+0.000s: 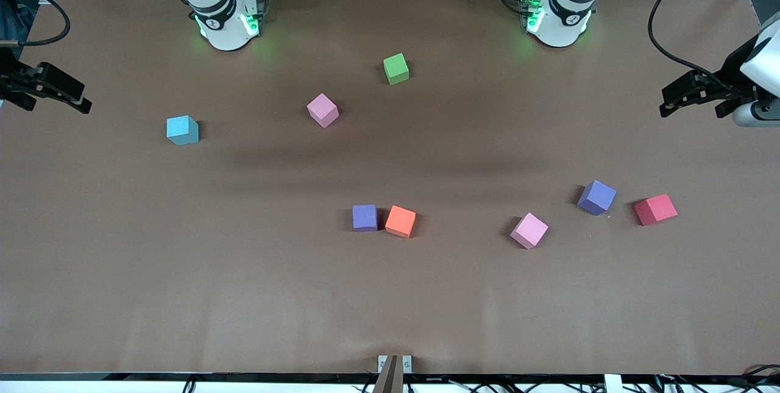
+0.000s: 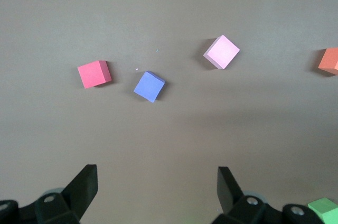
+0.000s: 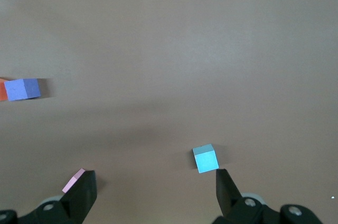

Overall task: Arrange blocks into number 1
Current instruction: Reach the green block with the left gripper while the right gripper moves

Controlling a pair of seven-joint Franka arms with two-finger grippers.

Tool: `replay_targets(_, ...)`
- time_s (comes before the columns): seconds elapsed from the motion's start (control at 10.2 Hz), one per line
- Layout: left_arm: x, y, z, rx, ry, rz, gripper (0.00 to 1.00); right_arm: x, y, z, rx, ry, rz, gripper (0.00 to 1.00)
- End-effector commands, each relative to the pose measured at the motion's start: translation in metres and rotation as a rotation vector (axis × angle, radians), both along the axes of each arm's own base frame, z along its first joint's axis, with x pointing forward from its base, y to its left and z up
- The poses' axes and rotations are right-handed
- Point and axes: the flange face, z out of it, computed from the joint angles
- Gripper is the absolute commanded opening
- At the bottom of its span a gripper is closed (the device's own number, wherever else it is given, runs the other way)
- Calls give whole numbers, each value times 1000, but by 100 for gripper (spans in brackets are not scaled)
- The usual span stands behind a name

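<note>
The left gripper (image 1: 670, 103) hangs with its jaws spread and empty over the edge of the bench (image 1: 122, 271) at the left arm's end; the right gripper (image 1: 82, 103) hangs likewise, released and empty, over the right arm's end. Both arms wait well apart from every cube.

The eight blocks are scattered. One purple block (image 1: 596, 197) lies toward the left arm's end, just beside the red cube (image 1: 655, 209), with a pink block (image 1: 529, 230) near it and closer to the front camera. The other purple block (image 1: 364, 217) sits mid-bench, touching or nearly touching the orange cube (image 1: 400, 221). The second pink block (image 1: 322, 110) and the green block (image 1: 396, 69) lie closer to the robots' bases.

The likeliest trouble is at the mid-bench purple block: a finger lowered on the orange cube's side has almost no gap and could shove both cubes. Several blocks sit rotated, so an unaligned grasp could pinch corners and twist them. The light blue cube (image 1: 183, 130), nearest the right gripper, could be picked by mistake.
</note>
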Motion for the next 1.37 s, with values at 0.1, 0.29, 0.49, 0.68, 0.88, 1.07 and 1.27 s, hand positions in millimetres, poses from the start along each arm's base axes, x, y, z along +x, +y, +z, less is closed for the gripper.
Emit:
replay_targets(0.1,1,-5,5,16,1,-26,100,-8,0,3,-11,-4,-3,100)
replay_targets(0.29,3,-14,-5,-11,23,-38,100,-5,2,0,-10,-3,0,100)
replay_targets(0.49,-6,-74,-31,-86,84,-88,100,4,2,-12,-8,2,-4,100)
replay_targets(0.68,-26,-154,-61,-92,125,-20,100,20,0,-54,-3,3,1,100)
replay_targets(0.88,-50,-219,-100,-104,190,62,100,24,3,-88,3,9,5,100)
replay_targets(1.07,-90,-282,-152,-105,241,153,100,22,5,-121,9,34,-3,100)
replay_targets(1.27,-137,-332,-200,-66,270,184,100,16,16,-150,11,91,29,100)
